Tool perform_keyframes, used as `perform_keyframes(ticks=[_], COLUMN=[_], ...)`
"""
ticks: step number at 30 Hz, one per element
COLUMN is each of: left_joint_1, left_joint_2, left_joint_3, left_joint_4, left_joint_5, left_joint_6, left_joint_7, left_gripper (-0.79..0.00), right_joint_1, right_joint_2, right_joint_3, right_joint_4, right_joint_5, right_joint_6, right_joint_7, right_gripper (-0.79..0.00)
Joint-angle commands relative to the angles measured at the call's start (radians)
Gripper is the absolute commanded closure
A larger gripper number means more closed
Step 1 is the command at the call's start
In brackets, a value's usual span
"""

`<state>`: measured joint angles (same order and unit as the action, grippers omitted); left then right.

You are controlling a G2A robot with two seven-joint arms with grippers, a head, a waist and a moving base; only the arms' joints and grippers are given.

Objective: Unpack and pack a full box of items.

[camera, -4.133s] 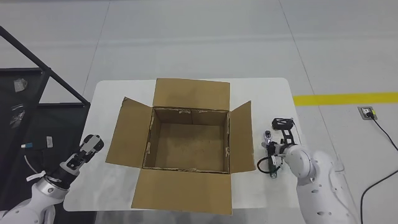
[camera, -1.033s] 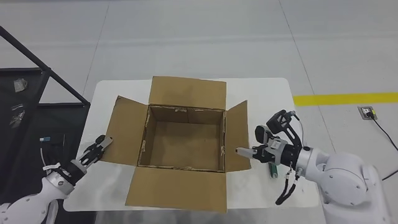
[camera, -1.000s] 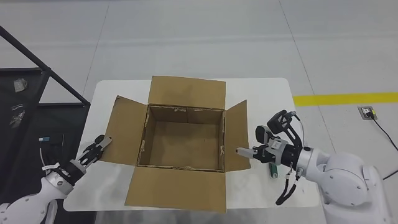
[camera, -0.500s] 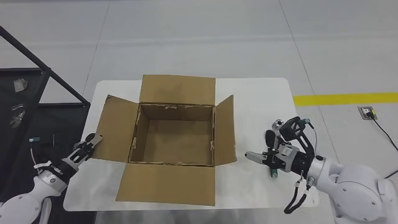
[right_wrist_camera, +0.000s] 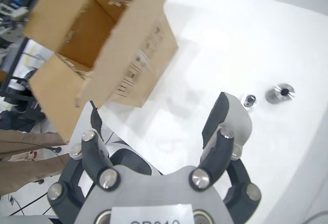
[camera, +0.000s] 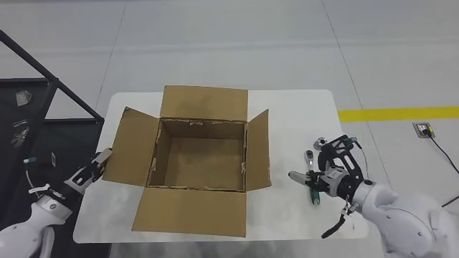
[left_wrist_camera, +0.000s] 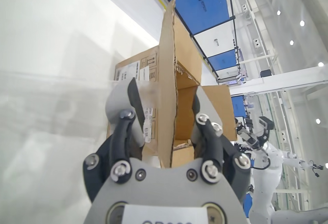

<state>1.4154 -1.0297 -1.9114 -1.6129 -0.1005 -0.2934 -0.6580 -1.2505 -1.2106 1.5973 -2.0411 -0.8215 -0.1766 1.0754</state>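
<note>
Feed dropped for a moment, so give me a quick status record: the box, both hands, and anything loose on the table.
box: cardboard, all four flaps open, inside looks empty, stands on the white table
left hand: open, fingers straddling the edge of the side flap, not clamped on it
right hand: open, empty, over the table on the box's other side
loose items: one small metal piece and a green-handled ratchet on the table by the right hand

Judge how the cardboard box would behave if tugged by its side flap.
The cardboard box looks empty, so probably light and apt to slide on the white table. Its flap between the left gripper's fingers is thin and ragged-edged, so it may bend first.
</note>
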Motion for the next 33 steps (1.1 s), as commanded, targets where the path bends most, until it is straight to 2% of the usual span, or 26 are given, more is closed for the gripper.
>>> perform_keyframes(ticks=[1, 8, 13, 18, 20, 24, 28, 31, 33], left_joint_1=[0.003, 0.025, 0.029, 0.029, 0.029, 0.029, 0.029, 0.029, 0.029], left_joint_2=[-0.001, -0.007, -0.007, -0.007, -0.007, -0.007, -0.007, -0.007, -0.007], left_joint_3=[-0.007, -0.026, -0.027, -0.027, -0.027, -0.027, -0.027, -0.027, -0.027], left_joint_4=[0.000, 0.002, 0.004, 0.004, 0.004, 0.004, 0.004, 0.004, 0.004], left_joint_5=[-0.035, -0.181, -0.203, -0.203, -0.203, -0.203, -0.203, -0.203, -0.203], left_joint_6=[-0.008, -0.074, -0.086, -0.086, -0.086, -0.086, -0.086, -0.086, -0.086], left_joint_7=[0.014, 0.032, 0.027, 0.027, 0.027, 0.027, 0.027, 0.027, 0.027], left_gripper=[-0.785, -0.785, -0.785, -0.785, -0.785, -0.785, -0.785, -0.785, -0.785], right_joint_1=[0.026, 0.194, 0.328, 0.395, 0.405, 0.420, 0.448, 0.472, 0.484], right_joint_2=[0.002, 0.003, -0.003, -0.013, -0.016, -0.026, -0.035, -0.041, -0.044], right_joint_3=[-0.019, -0.100, -0.181, -0.252, -0.271, -0.315, -0.356, -0.381, -0.389], right_joint_4=[0.033, 0.290, 0.511, 0.626, 0.651, 0.679, 0.721, 0.746, 0.757], right_joint_5=[-0.066, -0.195, -0.266, -0.293, -0.291, -0.301, -0.327, -0.357, -0.360], right_joint_6=[0.069, 0.227, 0.271, 0.296, 0.304, 0.350, 0.393, 0.432, 0.443], right_joint_7=[0.050, 0.155, 0.187, 0.204, 0.200, 0.188, 0.190, 0.204, 0.208], right_gripper=[-0.785, -0.785, -0.785, -0.776, -0.650, -0.619, -0.622, -0.526, -0.416])
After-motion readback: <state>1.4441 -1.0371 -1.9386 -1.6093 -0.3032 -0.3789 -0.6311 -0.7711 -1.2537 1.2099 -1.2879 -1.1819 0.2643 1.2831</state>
